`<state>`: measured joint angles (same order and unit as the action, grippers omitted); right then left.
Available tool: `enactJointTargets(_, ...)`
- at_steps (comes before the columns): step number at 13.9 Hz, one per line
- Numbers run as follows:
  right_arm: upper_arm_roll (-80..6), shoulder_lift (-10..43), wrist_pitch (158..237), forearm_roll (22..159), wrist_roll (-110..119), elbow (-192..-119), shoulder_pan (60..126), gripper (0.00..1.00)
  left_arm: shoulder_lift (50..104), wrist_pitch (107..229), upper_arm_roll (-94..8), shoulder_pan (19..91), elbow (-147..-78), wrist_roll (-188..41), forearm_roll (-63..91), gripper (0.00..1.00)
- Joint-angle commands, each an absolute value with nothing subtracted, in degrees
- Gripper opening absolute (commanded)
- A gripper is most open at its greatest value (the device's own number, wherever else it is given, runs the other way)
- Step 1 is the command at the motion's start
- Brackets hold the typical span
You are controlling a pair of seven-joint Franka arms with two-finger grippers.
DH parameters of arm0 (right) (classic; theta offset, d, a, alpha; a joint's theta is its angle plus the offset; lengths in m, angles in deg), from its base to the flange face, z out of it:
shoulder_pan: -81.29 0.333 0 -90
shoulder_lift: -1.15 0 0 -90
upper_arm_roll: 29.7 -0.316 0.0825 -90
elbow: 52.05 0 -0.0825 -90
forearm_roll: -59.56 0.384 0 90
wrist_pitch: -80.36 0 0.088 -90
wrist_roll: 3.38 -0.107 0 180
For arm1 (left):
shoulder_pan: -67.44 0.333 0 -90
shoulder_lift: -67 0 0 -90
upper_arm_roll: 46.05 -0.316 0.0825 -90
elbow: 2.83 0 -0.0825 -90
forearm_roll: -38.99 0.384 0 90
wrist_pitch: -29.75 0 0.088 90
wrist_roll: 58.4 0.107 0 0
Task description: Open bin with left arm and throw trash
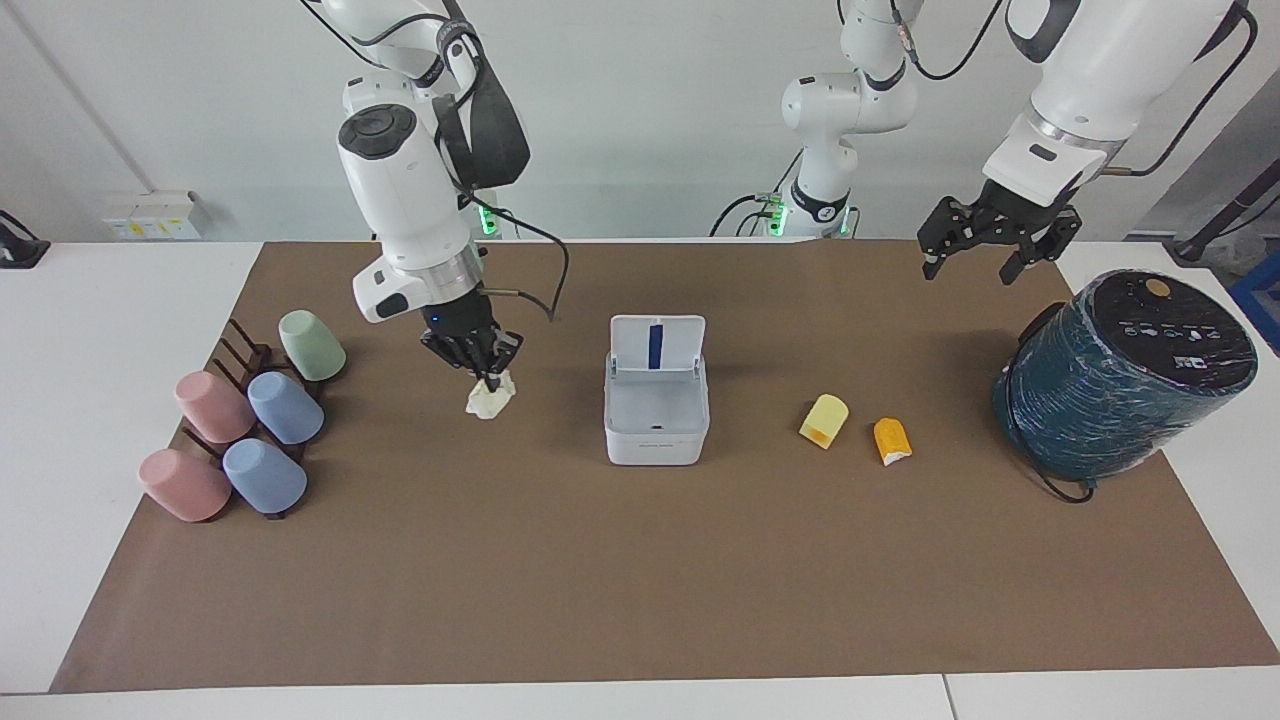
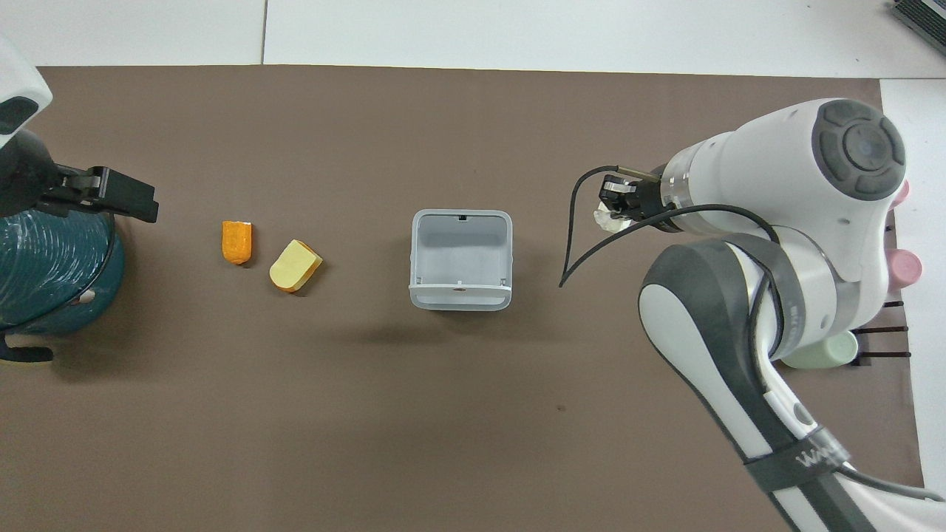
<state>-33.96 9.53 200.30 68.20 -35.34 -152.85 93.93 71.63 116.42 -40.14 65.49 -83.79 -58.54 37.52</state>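
The right gripper (image 1: 487, 372), in the upper left of the facing view, is clenched on the crumpled cream-white paper wad (image 1: 490, 398) and holds it in the air over the brown mat (image 1: 640, 580), between the rack of pastel cups (image 1: 250, 430) and the white bin (image 1: 656, 405); in the overhead view this gripper (image 2: 617, 210) sits at centre right with the wad (image 2: 603, 219) peeking out from under it, beside the bin (image 2: 461, 258). The bin stands at the middle of the counter (image 1: 100, 330) with its hinged lid (image 1: 657, 347) swung upright, blue stripe showing, and its inside open to view. Toward the left arm's end of the counter, right of centre in the facing view, the pale yellow piece (image 1: 824, 420) and the orange piece with a white end (image 1: 891, 440) lie just beside each other on the mat, apart from the bin; in the overhead view they appear at centre left, the yellow piece (image 2: 295, 265) nearer the bin than the orange one (image 2: 236, 241). The left gripper (image 1: 992, 245) waits in the upper right of the facing view, its fingers spread and released, in the air beside the dark teal wrapped cylinder (image 1: 1125, 370) with the black top; in the overhead view it (image 2: 111, 198) shows at the left edge over the cylinder (image 2: 52, 273).
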Motion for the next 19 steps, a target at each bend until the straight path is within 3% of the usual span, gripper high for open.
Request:
enactJointTargets(1, -34.4, 10.7, 204.9, 73.4, -37.8, -153.4, 96.8, 0.0, 69.4, 118.3, -40.5, 65.7, -86.8, -57.5, 38.4, 1.0)
enactJointTargets(7, -34.4, 14.3, 211.2, 73.9, -47.8, -153.4, 104.1, 0.0, 69.4, 121.3, -40.8, 65.9, -89.7, -56.9, 38.4, 1.0)
enactJointTargets(17, -34.5, 18.1, 216.8, 81.2, -48.5, -153.9, 107.2, 0.01, 72.4, 142.7, -40.7, 65.1, -105.4, -56.6, 38.4, 1.0)
enactJointTargets(19, -34.5, 18.2, 216.9, 81.2, -48.6, -154.4, 107.3, 0.16, 73.1, 146.1, -40.7, 64.8, -107.3, -56.6, 38.3, 1.0)
